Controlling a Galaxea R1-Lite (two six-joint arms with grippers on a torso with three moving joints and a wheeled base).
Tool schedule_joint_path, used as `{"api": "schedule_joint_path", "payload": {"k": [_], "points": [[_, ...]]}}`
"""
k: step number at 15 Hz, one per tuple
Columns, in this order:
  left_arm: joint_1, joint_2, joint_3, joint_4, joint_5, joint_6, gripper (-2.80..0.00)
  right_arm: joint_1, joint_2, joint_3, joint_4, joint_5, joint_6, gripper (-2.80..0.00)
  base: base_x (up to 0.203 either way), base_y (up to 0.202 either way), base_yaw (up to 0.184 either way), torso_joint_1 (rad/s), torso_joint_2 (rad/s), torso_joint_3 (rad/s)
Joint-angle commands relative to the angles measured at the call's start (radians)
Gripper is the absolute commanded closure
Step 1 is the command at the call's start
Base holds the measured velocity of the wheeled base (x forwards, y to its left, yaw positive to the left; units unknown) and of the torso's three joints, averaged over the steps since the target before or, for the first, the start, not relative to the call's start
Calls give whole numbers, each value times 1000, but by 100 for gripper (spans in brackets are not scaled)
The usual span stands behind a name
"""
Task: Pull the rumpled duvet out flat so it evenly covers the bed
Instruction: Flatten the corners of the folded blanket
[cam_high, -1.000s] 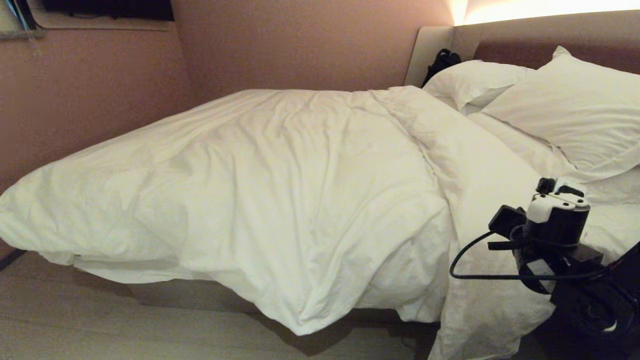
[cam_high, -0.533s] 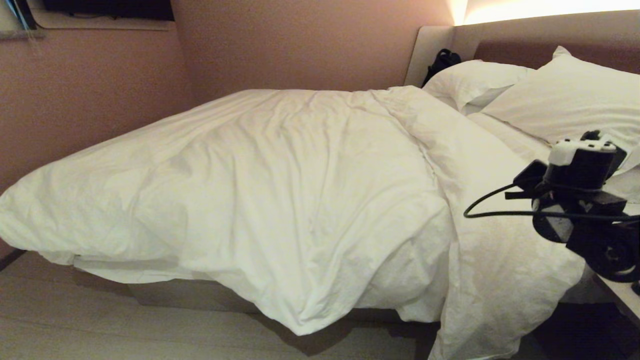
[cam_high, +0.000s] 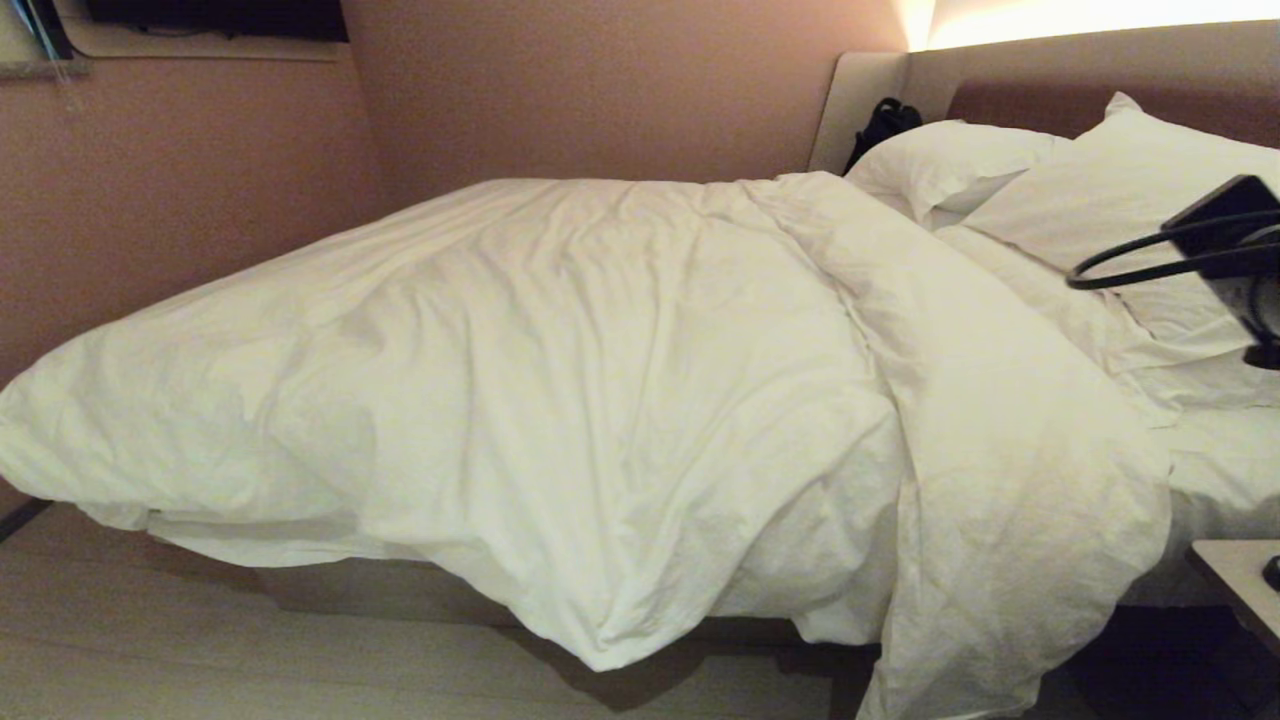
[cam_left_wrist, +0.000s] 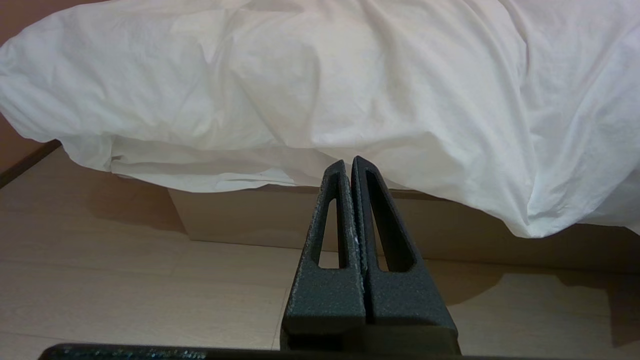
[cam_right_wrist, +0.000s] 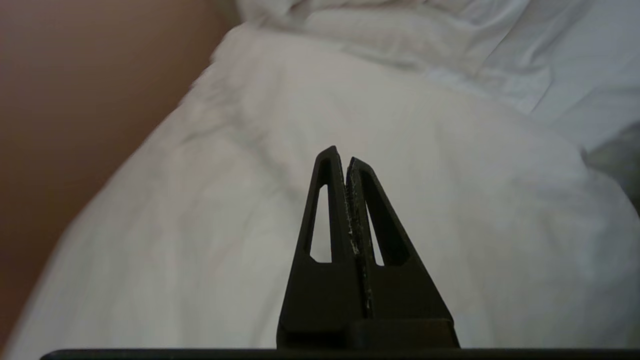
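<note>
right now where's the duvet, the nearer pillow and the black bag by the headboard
duvet (cam_high: 600, 380), head view, middle of its creased top
nearer pillow (cam_high: 1120, 210), head view, its broad face
black bag (cam_high: 882, 122), head view, its visible upper part

txt: none legible | labels/brands/nos: none | signs: none

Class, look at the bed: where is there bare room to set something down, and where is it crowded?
Bare: the sheet strip between the duvet edge, the pillows and the side table; also the floor beside the bed base. Crowded: the rest of the mattress, under duvet and pillows.
</note>
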Motion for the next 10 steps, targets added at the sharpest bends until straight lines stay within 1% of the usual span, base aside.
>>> {"api": "schedule_joint_path", "payload": {"k": [1, 2, 4, 7, 8, 10], "points": [[0, 0, 0, -1, 0, 0, 0, 3, -168, -2, 784, 355, 38, 0, 0, 0, 0, 0, 0, 0], [0, 0, 0, -1, 0, 0, 0, 8, -233, 14, 813, 376, 6, 0, 0, 0, 0, 0, 0, 0], [0, 0, 0, -1, 0, 0, 0, 17, -385, 56, 841, 396, -86, 0, 0, 0, 0, 0, 0, 0], [0, 0, 0, -1, 0, 0, 0, 21, -586, 136, 853, 406, -234, 0, 0, 0, 0, 0, 0, 0], [0, 0, 0, -1, 0, 0, 0, 19, -631, 161, 856, 398, -266, 0, 0, 0, 0, 0, 0, 0], [0, 0, 0, -1, 0, 0, 0, 14, -675, 190, 862, 332, -287, 0, 0, 0, 0, 0, 0, 0]]}}
